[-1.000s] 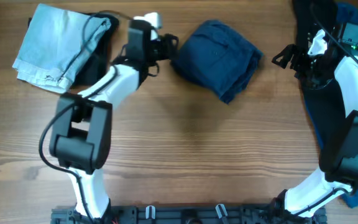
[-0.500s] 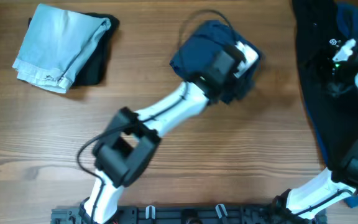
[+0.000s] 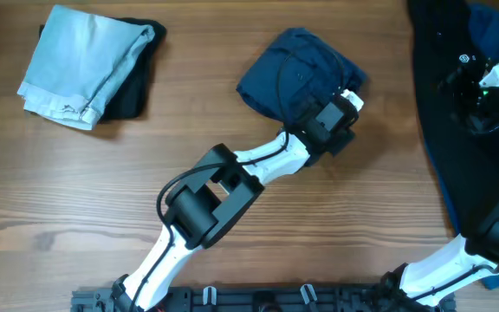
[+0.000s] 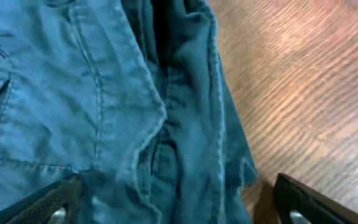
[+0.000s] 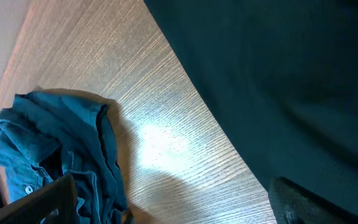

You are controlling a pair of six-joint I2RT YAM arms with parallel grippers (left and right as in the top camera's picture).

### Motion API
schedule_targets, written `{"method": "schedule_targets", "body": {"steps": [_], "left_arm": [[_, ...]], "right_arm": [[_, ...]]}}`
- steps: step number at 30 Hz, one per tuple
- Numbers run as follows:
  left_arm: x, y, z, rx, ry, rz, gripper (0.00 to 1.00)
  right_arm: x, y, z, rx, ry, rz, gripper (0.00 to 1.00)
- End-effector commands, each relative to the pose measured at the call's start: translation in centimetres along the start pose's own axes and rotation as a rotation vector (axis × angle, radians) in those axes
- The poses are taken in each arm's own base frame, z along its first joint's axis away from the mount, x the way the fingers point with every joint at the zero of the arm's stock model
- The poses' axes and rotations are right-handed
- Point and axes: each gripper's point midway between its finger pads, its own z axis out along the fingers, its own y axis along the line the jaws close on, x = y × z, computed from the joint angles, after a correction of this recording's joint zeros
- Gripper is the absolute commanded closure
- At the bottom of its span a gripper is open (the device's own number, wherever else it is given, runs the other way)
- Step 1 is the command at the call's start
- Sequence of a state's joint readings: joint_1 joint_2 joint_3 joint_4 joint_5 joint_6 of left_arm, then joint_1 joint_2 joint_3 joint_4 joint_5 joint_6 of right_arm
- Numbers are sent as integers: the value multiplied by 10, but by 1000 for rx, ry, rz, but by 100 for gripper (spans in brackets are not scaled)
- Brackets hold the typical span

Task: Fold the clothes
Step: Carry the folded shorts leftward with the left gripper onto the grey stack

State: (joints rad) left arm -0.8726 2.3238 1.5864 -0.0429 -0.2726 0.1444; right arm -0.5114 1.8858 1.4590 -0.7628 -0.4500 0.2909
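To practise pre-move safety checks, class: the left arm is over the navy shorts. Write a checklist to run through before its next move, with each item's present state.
1. Left end effector open: ok, jaws spread wide over the navy shorts.
2. Left end effector holding nothing: ok.
3. Its fingers touching the fabric: cannot tell.
4. Shorts' fold neat: not ok, layers bunch at the edge.
5. Right end effector open: ok, above the dark garment.
6. Folded light-blue denim garment clear of both arms: ok.
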Motion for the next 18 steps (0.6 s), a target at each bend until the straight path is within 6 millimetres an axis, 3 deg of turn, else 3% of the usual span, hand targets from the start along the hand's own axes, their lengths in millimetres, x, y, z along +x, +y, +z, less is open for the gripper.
{"method": "schedule_targets", "body": {"steps": [1, 4, 6, 8, 9, 11, 15, 18], "left_arm": [[15, 22, 11, -139, 33, 14, 11], [17, 50, 10, -241, 46, 49, 30], [20, 70, 9, -310, 62, 37, 55], [25, 99, 6, -410, 82, 20, 89], [26, 108, 3, -453, 88, 16, 96], [22, 124, -8, -531, 90, 10, 96], [-17, 149, -46, -577, 36, 32, 96], [-49, 193, -88, -631, -40, -51, 96]], "right_arm": [[2, 4, 2, -22, 10, -4, 0], [2, 4, 2, -22, 10, -4, 0], [2, 4, 2, -22, 11, -4, 1], [3, 8, 2, -42, 16, -4, 0], [3, 8, 2, -44, 17, -4, 1], [3, 8, 2, -43, 17, -5, 0], [3, 8, 2, -44, 17, -4, 0], [3, 8, 2, -44, 17, -4, 1]]}}
